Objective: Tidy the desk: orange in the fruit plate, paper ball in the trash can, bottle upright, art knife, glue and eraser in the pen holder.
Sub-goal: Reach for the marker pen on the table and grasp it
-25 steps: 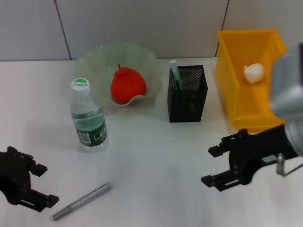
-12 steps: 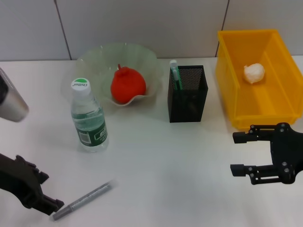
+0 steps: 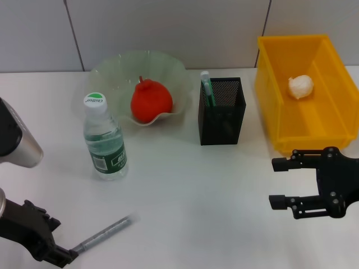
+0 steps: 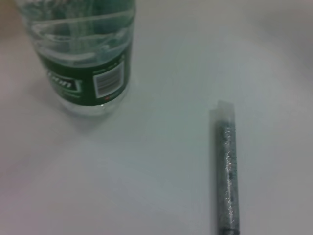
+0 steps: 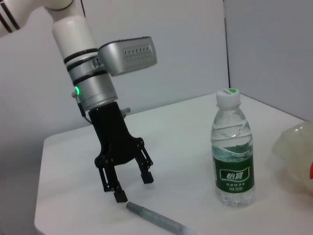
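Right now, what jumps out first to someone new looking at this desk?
The red-orange fruit in the pale glass bowl at the back, and the bright yellow bin on the right with a white paper ball in it. Near the front left, the left gripper hangs open beside one end of a grey pen-like stick lying flat, with an upright water bottle behind it. The right gripper waits open in front of the bin.

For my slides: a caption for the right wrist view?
Open left gripper poised above the grey art knife, beside the upright bottle.
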Tool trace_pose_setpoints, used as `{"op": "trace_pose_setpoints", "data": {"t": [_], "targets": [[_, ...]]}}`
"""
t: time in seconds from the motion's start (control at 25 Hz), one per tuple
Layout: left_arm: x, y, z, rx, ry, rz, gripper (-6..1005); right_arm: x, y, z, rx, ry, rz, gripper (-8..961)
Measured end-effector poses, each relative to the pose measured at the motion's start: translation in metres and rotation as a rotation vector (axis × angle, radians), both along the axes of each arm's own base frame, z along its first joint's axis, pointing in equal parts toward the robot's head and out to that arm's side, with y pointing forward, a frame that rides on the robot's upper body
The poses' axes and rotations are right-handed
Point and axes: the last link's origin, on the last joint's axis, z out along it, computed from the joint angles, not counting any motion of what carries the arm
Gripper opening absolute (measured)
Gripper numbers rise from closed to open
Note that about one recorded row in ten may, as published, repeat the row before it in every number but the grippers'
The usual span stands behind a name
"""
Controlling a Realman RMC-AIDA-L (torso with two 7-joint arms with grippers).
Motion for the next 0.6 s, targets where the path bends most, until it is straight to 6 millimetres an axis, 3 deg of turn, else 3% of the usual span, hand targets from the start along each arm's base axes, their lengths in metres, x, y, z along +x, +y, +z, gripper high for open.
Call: {"op": "trace_pose_setpoints", "data": {"t": [0.4,0.6], "targets": [[0.0016,-0.0058,-0.0112,-0.031,-0.029,-0.019,798,-0.0037,0.0039,-0.0012,-0.007,0.005,-0.012,752],[0.0028,-0.006,-0.0125,-0.033,-0.042,-0.025,733,-0.0031,0.0045,-0.0002,-0.004,0.007,-0.02,752]]}}
